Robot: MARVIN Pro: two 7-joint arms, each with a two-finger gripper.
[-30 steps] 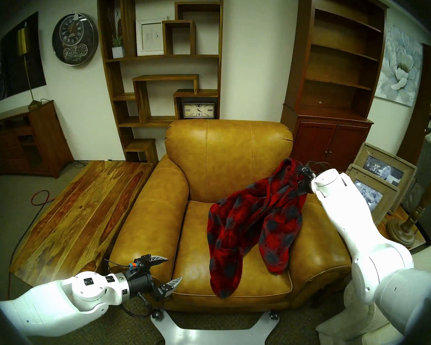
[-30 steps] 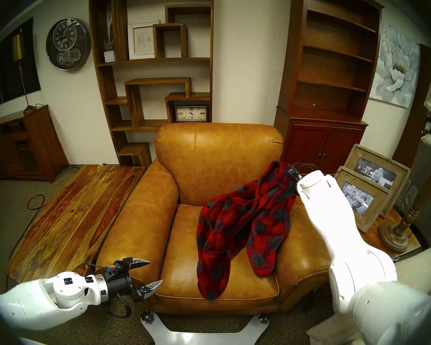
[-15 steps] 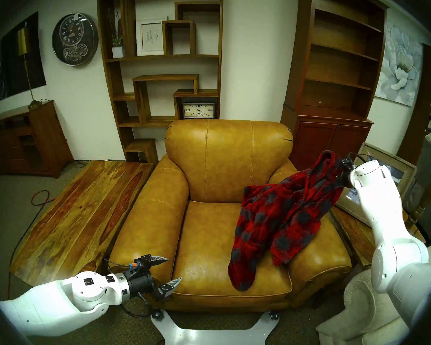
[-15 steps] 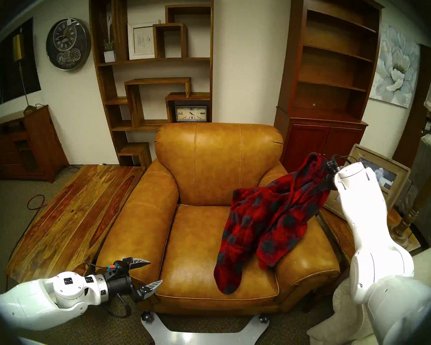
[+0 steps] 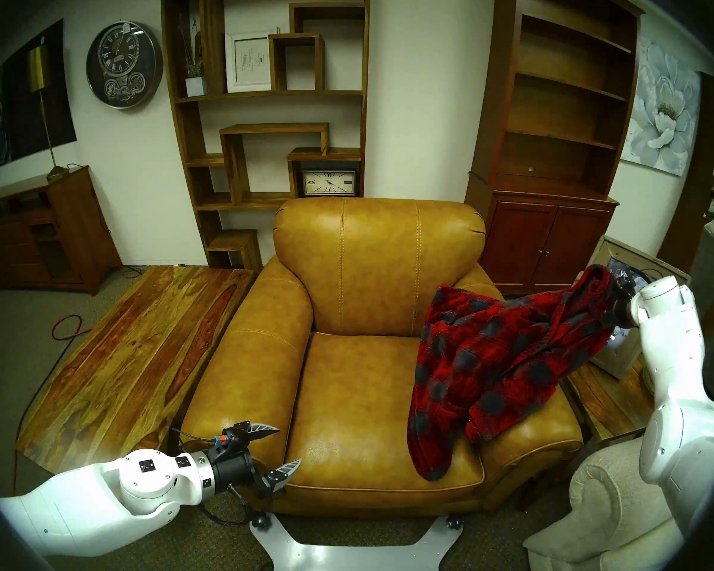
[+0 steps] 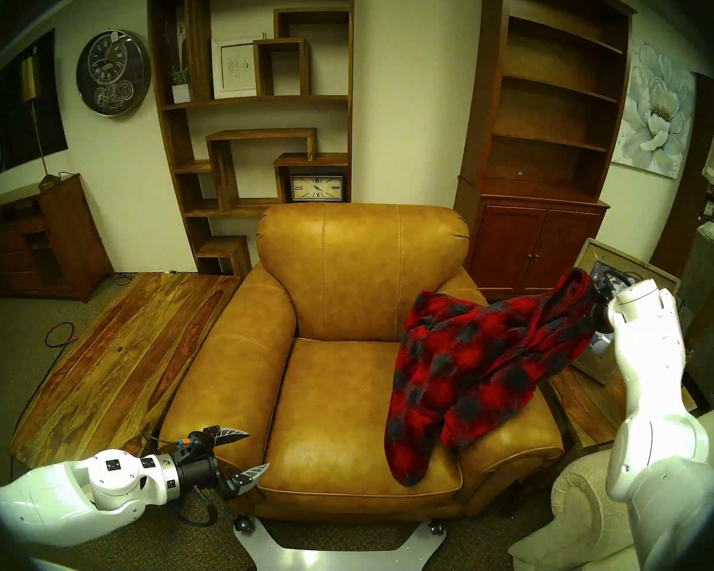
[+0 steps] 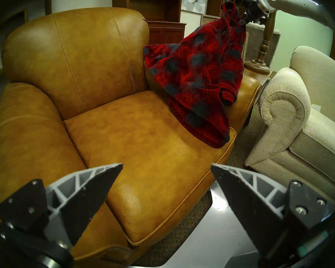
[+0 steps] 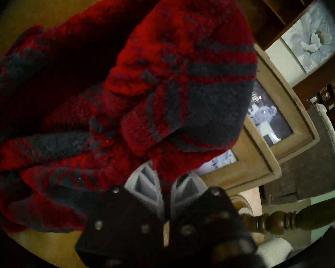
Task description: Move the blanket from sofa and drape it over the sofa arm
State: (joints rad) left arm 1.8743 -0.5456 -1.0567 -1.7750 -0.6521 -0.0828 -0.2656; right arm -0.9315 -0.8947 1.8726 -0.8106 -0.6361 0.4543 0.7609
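I've got the blanket (image 5: 499, 364) by one bunched end at the right of the frame. It lies across the sofa arm (image 5: 528, 426), but a tail still sits on the sofa (image 5: 347, 393) seat, lower right. To do this well I'd pull a bit more to the right, then go down slow & let go. R fingers (image 8: 163, 176) are pressed tight, pinching the blanket. L fingers (image 7: 81, 188) are spread wide w/ nothing in them, low left by the seat front.

Beige scroll-arm chair (image 7: 290, 114) beside wooden lamp base (image 7: 257, 65) — framed photos (image 8: 275, 126) behind
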